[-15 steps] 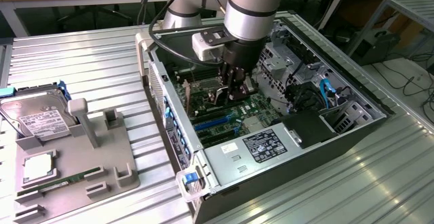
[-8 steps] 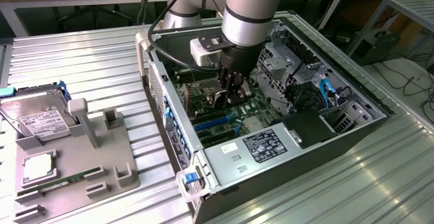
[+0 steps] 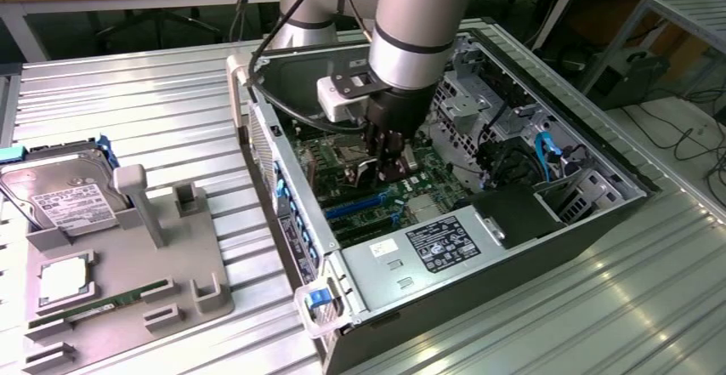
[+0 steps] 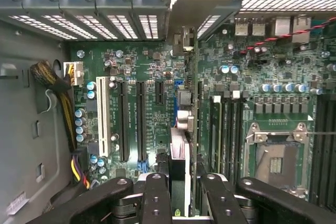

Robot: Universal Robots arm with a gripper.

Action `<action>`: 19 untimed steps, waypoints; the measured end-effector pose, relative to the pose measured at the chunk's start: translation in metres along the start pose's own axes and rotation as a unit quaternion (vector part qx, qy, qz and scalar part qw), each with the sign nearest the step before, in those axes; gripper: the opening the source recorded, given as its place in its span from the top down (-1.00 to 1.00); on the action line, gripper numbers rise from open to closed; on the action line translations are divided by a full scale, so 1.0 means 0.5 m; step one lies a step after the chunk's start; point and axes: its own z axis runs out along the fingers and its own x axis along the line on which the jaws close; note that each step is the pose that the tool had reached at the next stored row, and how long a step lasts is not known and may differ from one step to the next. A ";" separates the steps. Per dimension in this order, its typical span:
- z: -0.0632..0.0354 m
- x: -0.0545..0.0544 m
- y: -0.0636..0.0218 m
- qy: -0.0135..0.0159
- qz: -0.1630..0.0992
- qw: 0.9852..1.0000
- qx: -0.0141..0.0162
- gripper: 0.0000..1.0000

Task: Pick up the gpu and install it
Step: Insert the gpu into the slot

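My gripper (image 3: 383, 164) is down inside the open computer case (image 3: 590, 137), just above the green motherboard (image 3: 386, 196). It is shut on the gpu (image 4: 180, 153), which I see edge-on as a thin upright card running away from the gripper (image 4: 186, 195) between the two black fingers (image 4: 157, 198). The card's silvery bracket end (image 4: 182, 40) reaches the case's rear slot openings. The card stands over the motherboard (image 4: 157, 61) beside the long black expansion slots (image 4: 140, 121). Its lower edge is hidden, so I cannot tell whether it sits in a slot.
A power supply (image 3: 443, 246) fills the near end of the case. The bare CPU socket (image 4: 275, 158) and RAM slots (image 4: 228, 129) lie beside the card. Outside the case, a grey fixture (image 3: 136, 264) holds a hard drive (image 3: 57, 192), a CPU (image 3: 63, 277) and a RAM stick (image 3: 102, 303).
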 end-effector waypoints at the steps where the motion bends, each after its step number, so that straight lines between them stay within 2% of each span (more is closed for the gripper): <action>1: 0.003 0.001 0.000 0.000 0.000 1.000 0.000 0.45; 8: 0.027 0.008 0.007 0.000 0.000 1.000 0.000 0.45; 14: 0.027 0.008 0.009 0.000 0.000 1.000 0.000 0.45; 19: 0.030 0.006 0.009 0.002 0.000 1.000 0.000 0.45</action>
